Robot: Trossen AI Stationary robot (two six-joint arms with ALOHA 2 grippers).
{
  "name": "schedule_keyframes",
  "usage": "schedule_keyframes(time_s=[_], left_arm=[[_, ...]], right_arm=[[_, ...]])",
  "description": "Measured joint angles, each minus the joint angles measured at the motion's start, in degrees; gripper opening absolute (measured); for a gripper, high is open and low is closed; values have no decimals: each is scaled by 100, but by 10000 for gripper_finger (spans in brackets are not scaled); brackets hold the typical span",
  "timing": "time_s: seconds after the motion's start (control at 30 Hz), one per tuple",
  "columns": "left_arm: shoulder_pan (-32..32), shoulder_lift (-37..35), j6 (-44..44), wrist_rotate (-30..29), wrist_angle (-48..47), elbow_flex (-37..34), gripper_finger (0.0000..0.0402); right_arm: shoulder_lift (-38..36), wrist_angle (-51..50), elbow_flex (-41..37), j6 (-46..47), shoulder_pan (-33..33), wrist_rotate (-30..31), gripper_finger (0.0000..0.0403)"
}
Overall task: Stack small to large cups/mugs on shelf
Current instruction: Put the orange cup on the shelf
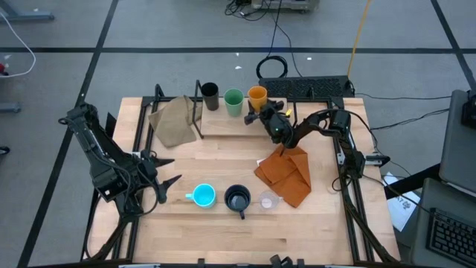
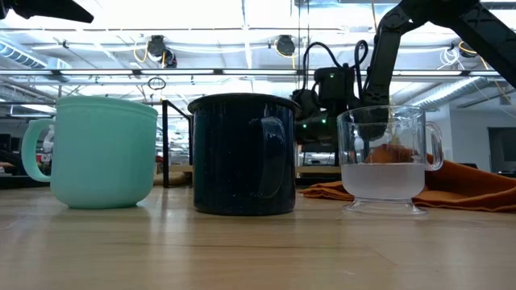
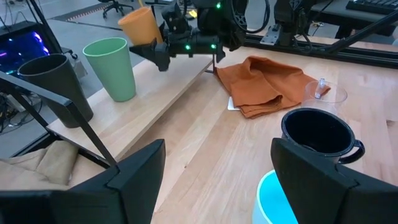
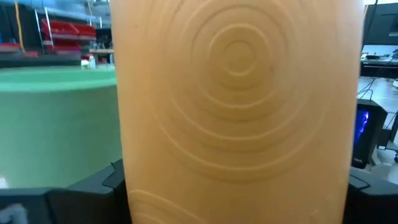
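The right gripper (image 1: 262,112) is pinching the orange cup (image 1: 257,95) at the shelf (image 1: 223,125), tilted, just beside the green cup (image 1: 233,101) and black cup (image 1: 210,94) standing there. The left gripper (image 1: 169,171) is hovering spread over the worktop (image 1: 223,231) near the light blue mug (image 1: 202,196). The navy mug (image 1: 237,199) and clear cup (image 1: 268,200) are sitting alongside.

Ribbed, seemingly matt orange cup (image 4: 236,93)
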Motion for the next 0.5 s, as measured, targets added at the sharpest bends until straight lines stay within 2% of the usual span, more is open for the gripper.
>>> schedule_keyframes(time_s=[0.5], left_arm=[[0, -1, -42, 49, 5, 0, 291]], right_arm=[[0, 249, 0, 40, 17, 2, 295]])
